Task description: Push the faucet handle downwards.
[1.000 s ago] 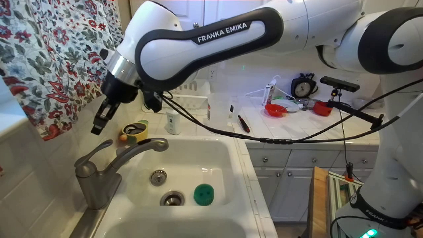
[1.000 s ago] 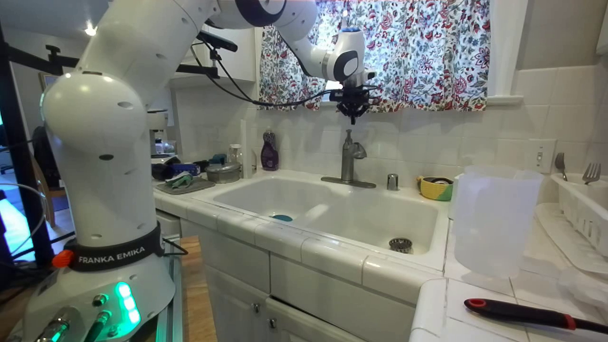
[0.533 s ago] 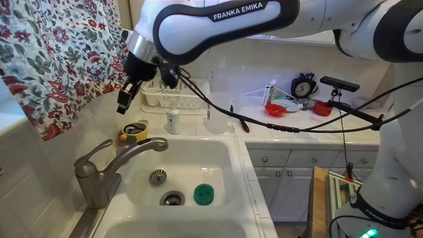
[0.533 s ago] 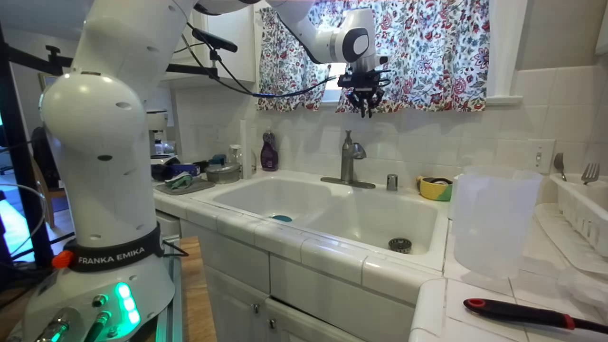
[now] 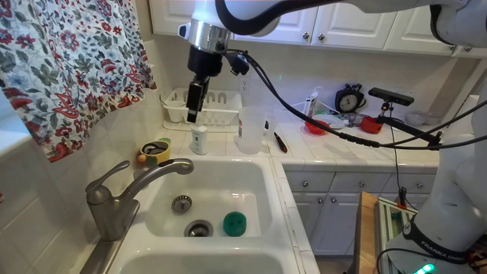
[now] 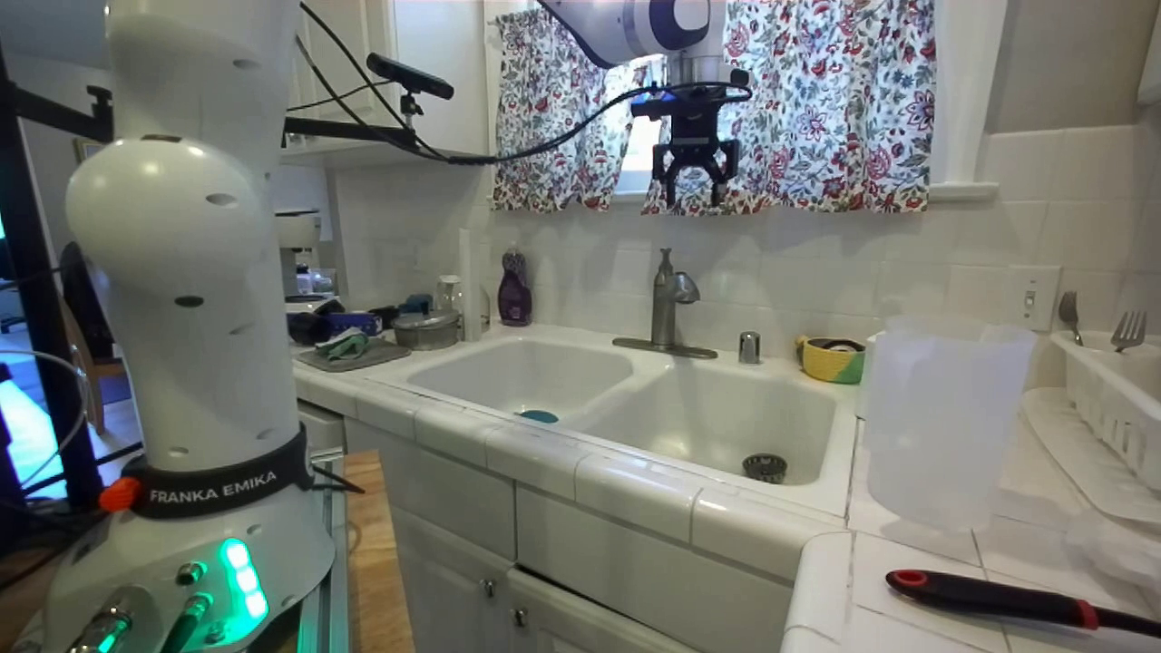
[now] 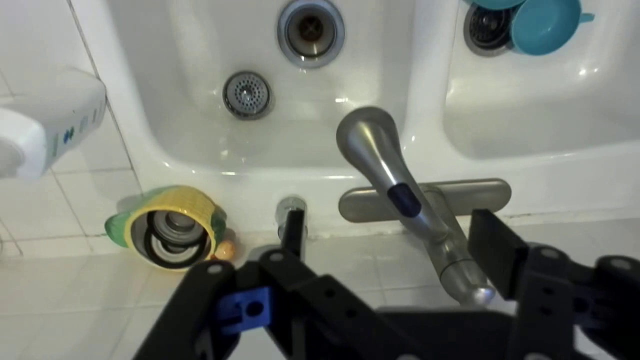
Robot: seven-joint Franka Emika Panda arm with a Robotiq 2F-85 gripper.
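Observation:
The faucet handle (image 5: 110,175) is a short grey-metal lever on top of the faucet body (image 5: 106,213); it slants up from the body. In an exterior view the handle (image 6: 666,261) shows end-on, above the curved spout (image 6: 685,288). My gripper (image 6: 694,198) hangs higher than the faucet, its fingers spread with nothing between them. It is well apart from the handle, over toward the drying rack side (image 5: 193,116). Looking down in the wrist view, the spout (image 7: 372,145) and handle tip (image 7: 482,294) appear below the open gripper (image 7: 390,225).
Around the faucet are a white double sink (image 6: 726,426), a yellow pot (image 5: 156,151) and a white soap bottle (image 5: 199,140). A frosted pitcher (image 6: 948,422) and a dish rack (image 6: 1116,390) stand on the counter. Floral curtains (image 5: 68,76) hang behind the faucet.
My gripper has risen and moved away from above the handle, toward the dish rack side. Its fingers have gone from shut to spread. The handle looks unchanged.

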